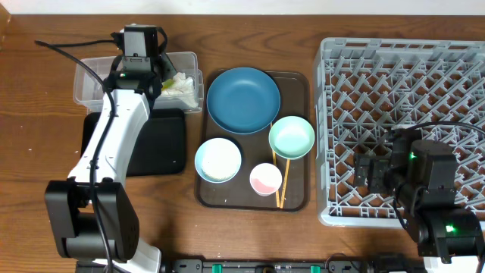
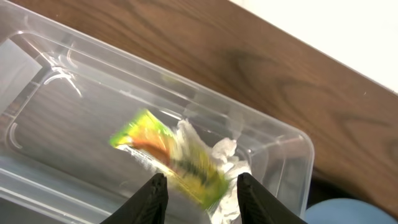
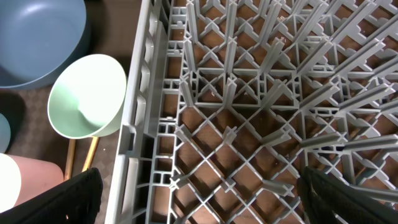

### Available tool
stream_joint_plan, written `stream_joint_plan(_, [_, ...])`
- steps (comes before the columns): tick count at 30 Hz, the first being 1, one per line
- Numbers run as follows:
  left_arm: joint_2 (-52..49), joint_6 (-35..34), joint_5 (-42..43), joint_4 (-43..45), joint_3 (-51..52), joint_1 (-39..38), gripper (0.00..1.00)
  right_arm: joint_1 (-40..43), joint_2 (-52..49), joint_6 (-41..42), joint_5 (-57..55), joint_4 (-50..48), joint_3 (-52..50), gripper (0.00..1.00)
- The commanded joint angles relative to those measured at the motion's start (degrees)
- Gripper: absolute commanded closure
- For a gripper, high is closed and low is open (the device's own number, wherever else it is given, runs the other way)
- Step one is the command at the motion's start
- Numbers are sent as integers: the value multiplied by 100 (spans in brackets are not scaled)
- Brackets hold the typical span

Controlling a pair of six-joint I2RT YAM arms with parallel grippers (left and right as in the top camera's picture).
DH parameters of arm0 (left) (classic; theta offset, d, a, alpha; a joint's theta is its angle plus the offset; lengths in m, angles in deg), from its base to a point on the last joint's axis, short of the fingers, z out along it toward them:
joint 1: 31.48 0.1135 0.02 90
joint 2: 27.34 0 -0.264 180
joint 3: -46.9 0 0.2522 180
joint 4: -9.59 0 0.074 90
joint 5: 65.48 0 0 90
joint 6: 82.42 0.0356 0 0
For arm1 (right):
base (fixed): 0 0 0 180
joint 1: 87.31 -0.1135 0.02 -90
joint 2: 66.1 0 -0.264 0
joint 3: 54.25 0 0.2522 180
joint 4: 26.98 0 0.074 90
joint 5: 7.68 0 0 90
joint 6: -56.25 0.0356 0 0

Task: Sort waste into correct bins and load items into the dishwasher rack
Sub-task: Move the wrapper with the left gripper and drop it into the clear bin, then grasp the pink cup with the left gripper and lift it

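No legible text or labels.

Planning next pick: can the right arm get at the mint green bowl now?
Probably yes. The mint green bowl sits uncovered just beyond the dishwasher rack wall, near the open right gripper.

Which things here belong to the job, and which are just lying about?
Job:
yellow-green wrapper, white tissue, clear tub, black tray, dark blue dish, mint bowl, pale blue-white bowl, pink cup, chopsticks, grey rack

Lying about:
brown serving tray, wooden table
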Motion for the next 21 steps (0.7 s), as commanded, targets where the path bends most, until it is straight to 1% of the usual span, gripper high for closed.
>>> stream_joint_plan(1, [186,291,63,-264,7,-61,58,-107,0,48,24,-11,120,1])
stream_joint_plan(5, [474,514,435,-887,7,-297,49,-107,0,48,24,-13,120,1])
stream_joint_plan(7, [649,658,872,-1351,7,-470,45,-107,0,48,24,-11,120,1])
stream_joint_plan(10, [815,741,1491,-2157,7,-809,42,-107,0,48,24,-11,120,1])
stream_joint_plan(11, [826,739,1552,-2459,7,-940,41,-107,0,50,24,-9,120,1])
stream_joint_plan(15, [785,737,1561,-3532,63,-1438,41,-107,0,48,24,-9,120,1])
stream_joint_plan(18, [765,737,1561,-3932,234,-1843,40,-107,0,48,24,-11,120,1])
stream_joint_plan(21, [763,737,1561,-3998,463,-2236,41,-107,0,50,24,-11,120,1])
